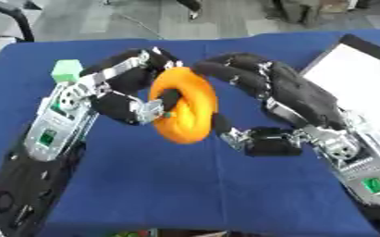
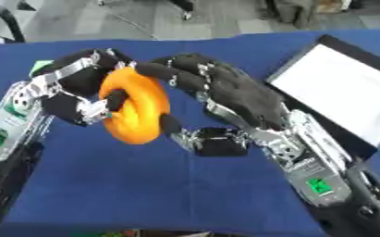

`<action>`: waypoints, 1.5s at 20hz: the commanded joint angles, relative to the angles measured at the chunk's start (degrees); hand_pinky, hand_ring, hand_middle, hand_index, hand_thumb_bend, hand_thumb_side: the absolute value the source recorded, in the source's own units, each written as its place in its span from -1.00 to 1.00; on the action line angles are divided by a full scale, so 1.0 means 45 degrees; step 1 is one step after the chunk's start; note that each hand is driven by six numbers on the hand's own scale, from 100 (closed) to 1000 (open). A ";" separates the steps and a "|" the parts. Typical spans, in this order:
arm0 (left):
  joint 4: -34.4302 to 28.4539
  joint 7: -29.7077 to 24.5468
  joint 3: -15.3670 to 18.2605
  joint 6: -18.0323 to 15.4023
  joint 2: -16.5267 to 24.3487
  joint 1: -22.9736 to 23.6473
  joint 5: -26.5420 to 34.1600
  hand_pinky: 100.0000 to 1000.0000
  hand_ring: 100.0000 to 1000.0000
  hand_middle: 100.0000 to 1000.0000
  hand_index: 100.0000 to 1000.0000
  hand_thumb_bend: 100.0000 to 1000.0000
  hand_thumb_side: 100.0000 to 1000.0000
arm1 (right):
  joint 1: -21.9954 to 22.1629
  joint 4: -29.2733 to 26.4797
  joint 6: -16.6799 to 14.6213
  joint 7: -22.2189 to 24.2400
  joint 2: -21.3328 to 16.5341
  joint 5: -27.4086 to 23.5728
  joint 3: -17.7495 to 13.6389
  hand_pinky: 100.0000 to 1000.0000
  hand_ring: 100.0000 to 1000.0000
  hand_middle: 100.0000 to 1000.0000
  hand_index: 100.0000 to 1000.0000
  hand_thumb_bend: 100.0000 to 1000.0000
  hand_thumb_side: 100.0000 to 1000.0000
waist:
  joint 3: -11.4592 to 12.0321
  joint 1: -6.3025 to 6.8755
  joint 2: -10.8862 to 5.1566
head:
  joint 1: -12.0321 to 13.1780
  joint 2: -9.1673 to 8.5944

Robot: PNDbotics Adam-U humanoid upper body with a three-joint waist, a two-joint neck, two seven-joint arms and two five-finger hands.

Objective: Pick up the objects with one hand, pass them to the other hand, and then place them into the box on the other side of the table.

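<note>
An orange ring (image 1: 185,105) hangs upright above the blue table (image 1: 185,185), between my two hands. My left hand (image 1: 124,88) comes in from the left, its fingers curled over the ring's top and its thumb hooked through the hole. From the right, my right hand (image 1: 270,85) arches its black fingers over the ring's upper right edge, and its thumb (image 1: 254,139) points at the ring's lower rim. Whether the right fingers press on the ring I cannot tell. The box (image 2: 346,88), white inside with a dark rim, lies at the table's right edge.
A small green block (image 1: 66,70) stands on the table behind my left hand. The table's far edge meets a grey floor with a dark chair frame (image 1: 15,23) at the top left.
</note>
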 commanded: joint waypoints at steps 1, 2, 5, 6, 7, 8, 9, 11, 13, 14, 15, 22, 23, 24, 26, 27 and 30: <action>-0.0279 -0.0135 -0.0051 0.0067 -0.0050 -0.0343 0.0274 0.03 -0.24 -0.25 -0.08 -1.00 -0.49 | -0.0237 -0.0268 0.0064 0.0133 -0.0206 -0.0286 0.0052 0.69 0.63 0.63 0.90 -1.00 -1.00 | 0.0021 -0.0050 -0.0116 | -0.0029 -0.0033; -0.0288 -0.0176 -0.0077 0.0087 -0.0062 -0.0361 0.0303 0.03 -0.23 -0.25 -0.08 -1.00 -0.49 | -0.0247 -0.0268 0.0075 0.0148 -0.0199 -0.0304 0.0058 0.68 0.62 0.62 0.89 -1.00 -1.00 | 0.0023 -0.0051 -0.0111 | -0.0031 -0.0033; -0.0282 -0.0270 -0.0137 0.0115 -0.0057 -0.0388 0.0302 0.03 -0.23 -0.25 -0.08 -1.00 -0.51 | -0.0274 -0.0268 0.0017 0.0179 -0.0165 -0.0254 0.0065 0.68 0.62 0.63 0.91 -1.00 -1.00 | 0.0022 -0.0053 -0.0098 | -0.0035 -0.0033; -0.0259 -0.0282 -0.0147 0.0114 -0.0040 -0.0392 0.0266 0.03 -0.23 -0.25 -0.08 -1.00 -0.51 | -0.0293 -0.0268 -0.0049 0.0226 -0.0164 -0.0213 0.0064 0.68 0.63 0.65 0.92 -1.00 -1.00 | 0.0020 -0.0054 -0.0096 | -0.0032 -0.0033; -0.0224 -0.0285 -0.0152 0.0109 -0.0024 -0.0395 0.0228 0.03 -0.23 -0.25 -0.08 -1.00 -0.52 | -0.0318 -0.0268 -0.0135 0.0290 -0.0165 -0.0158 0.0057 0.68 0.64 0.65 0.93 -1.00 -1.00 | 0.0018 -0.0057 -0.0094 | -0.0033 -0.0033; -0.0188 -0.0281 -0.0152 0.0100 -0.0016 -0.0399 0.0197 0.03 -0.23 -0.25 -0.08 -1.00 -0.52 | -0.0336 -0.0268 -0.0205 0.0345 -0.0163 -0.0119 0.0051 0.68 0.64 0.66 0.93 -1.00 -1.00 | 0.0018 -0.0061 -0.0093 | -0.0038 -0.0033; -0.0145 -0.0268 -0.0146 0.0096 -0.0014 -0.0404 0.0176 0.03 -0.23 -0.25 -0.08 -1.00 -0.52 | -0.0353 -0.0268 -0.0251 0.0390 -0.0161 -0.0096 0.0047 0.69 0.64 0.66 0.94 -1.00 -1.00 | 0.0018 -0.0066 -0.0090 | -0.0046 -0.0033; -0.0080 -0.0254 -0.0147 0.0095 -0.0030 -0.0427 0.0174 0.03 -0.23 -0.25 -0.08 -1.00 -0.51 | -0.0370 -0.0268 -0.0291 0.0454 -0.0147 -0.0059 0.0036 0.69 0.64 0.67 0.95 -1.00 -1.00 | 0.0014 -0.0071 -0.0080 | -0.0057 -0.0033; -0.0085 -0.0291 -0.0173 0.0090 -0.0055 -0.0473 0.0228 0.04 -0.23 -0.25 -0.08 -1.00 -0.52 | -0.0402 -0.0268 -0.0391 0.0582 -0.0145 0.0046 0.0045 0.72 0.70 0.73 0.99 -1.00 -1.00 | 0.0008 -0.0069 -0.0067 | -0.0065 -0.0033; -0.0100 -0.0324 -0.0190 0.0087 -0.0056 -0.0502 0.0256 0.04 -0.23 -0.24 -0.08 -1.00 -0.52 | -0.0439 -0.0268 -0.0498 0.0723 -0.0156 0.0141 0.0046 0.73 0.71 0.75 1.00 -1.00 -1.00 | 0.0005 -0.0065 -0.0062 | -0.0060 -0.0033; -0.0110 -0.0355 -0.0208 0.0086 -0.0048 -0.0529 0.0272 0.04 -0.23 -0.24 -0.08 -1.00 -0.52 | -0.0497 -0.0268 -0.0616 0.0878 -0.0178 0.0239 0.0040 0.74 0.72 0.77 1.00 -1.00 -1.00 | 0.0003 -0.0060 -0.0060 | -0.0052 -0.0033; -0.0140 -0.0556 -0.0387 0.0016 0.0125 -0.0717 0.0243 0.04 -0.23 -0.24 -0.07 -1.00 -0.56 | -0.1352 -0.0268 -0.1444 0.2062 -0.0679 0.0815 0.0080 0.76 0.75 0.81 1.00 -0.84 -1.00 | 0.0003 -0.0049 -0.0029 | -0.0057 -0.0033; -0.0137 -0.0588 -0.0412 -0.0005 0.0161 -0.0742 0.0220 0.04 -0.22 -0.24 -0.07 -1.00 -0.56 | -0.1456 -0.0268 -0.1459 0.2228 -0.0758 0.0748 0.0112 0.76 0.75 0.80 1.00 -0.92 -1.00 | 0.0001 -0.0053 -0.0020 | -0.0063 -0.0033; -0.0135 -0.0629 -0.0441 -0.0032 0.0200 -0.0773 0.0198 0.04 -0.22 -0.24 -0.07 -1.00 -0.56 | -0.1559 -0.0268 -0.1442 0.2418 -0.0840 0.0619 0.0161 0.76 0.75 0.80 1.00 -0.99 -1.00 | 0.0001 -0.0061 -0.0010 | -0.0073 -0.0033; -0.0144 -0.0733 -0.0511 -0.0098 0.0287 -0.0854 0.0165 0.05 -0.22 -0.24 -0.07 -1.00 -0.57 | -0.1782 -0.0268 -0.1356 0.2898 -0.1025 0.0247 0.0279 0.76 0.75 0.80 1.00 -1.00 -1.00 | 0.0003 -0.0074 0.0014 | -0.0087 -0.0033; -0.0159 -0.0801 -0.0556 -0.0141 0.0342 -0.0909 0.0151 0.05 -0.22 -0.24 -0.06 -1.00 -0.58 | -0.1907 -0.0268 -0.1292 0.3155 -0.1127 0.0004 0.0327 0.76 0.75 0.80 1.00 -1.00 -1.00 | 0.0003 -0.0081 0.0027 | -0.0090 -0.0033; -0.0187 -0.0979 -0.0680 -0.0257 0.0504 -0.1054 0.0109 0.06 -0.22 -0.23 -0.06 -1.00 -0.59 | -0.2222 -0.0268 -0.1097 0.3857 -0.1380 -0.0683 0.0367 0.76 0.75 0.80 1.00 -1.00 -0.96 | 0.0000 -0.0111 0.0052 | -0.0099 -0.0033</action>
